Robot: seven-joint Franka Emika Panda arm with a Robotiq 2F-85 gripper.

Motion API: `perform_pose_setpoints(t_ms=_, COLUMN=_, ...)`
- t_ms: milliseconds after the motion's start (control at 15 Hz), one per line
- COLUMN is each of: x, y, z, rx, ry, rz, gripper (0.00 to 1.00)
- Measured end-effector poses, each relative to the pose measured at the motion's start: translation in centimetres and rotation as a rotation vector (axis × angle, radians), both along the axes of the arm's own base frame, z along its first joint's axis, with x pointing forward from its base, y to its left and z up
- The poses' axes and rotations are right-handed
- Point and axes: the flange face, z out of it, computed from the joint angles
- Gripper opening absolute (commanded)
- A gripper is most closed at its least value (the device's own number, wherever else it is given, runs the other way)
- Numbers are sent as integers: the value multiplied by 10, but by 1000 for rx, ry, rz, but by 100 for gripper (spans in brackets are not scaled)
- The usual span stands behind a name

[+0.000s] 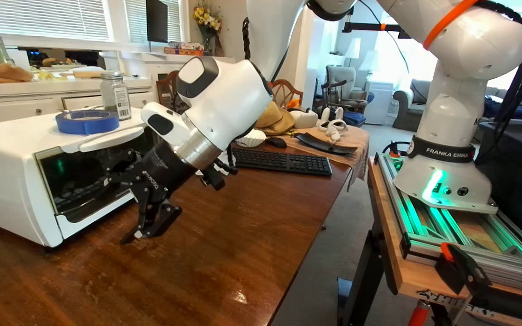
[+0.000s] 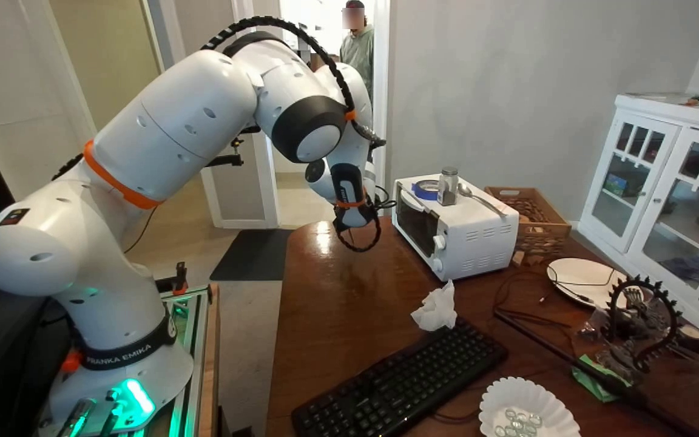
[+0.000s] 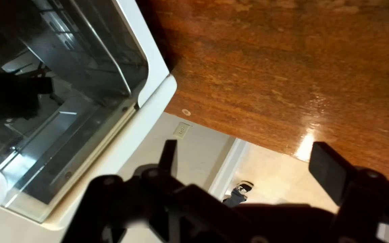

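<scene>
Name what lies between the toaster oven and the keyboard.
A crumpled white tissue lies between the toaster oven and the keyboard, as seen in an exterior view.

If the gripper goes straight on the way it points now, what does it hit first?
Probably the tabletop, since the gripper angles down toward it. The toaster oven stands close alongside; depth is unclear, so that could come first.
</scene>
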Motion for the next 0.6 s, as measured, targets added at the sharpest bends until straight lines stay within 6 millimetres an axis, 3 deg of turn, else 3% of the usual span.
perform_pose_setpoints(t_ms=400, x=-31, y=47, z=23, rx=-141, ry=-130, rz=222, gripper=100)
perform_pose_setpoints(t_ms=600, x=-39, y=55, z=37, rx=-245, ry=-173, rz=269, gripper=100)
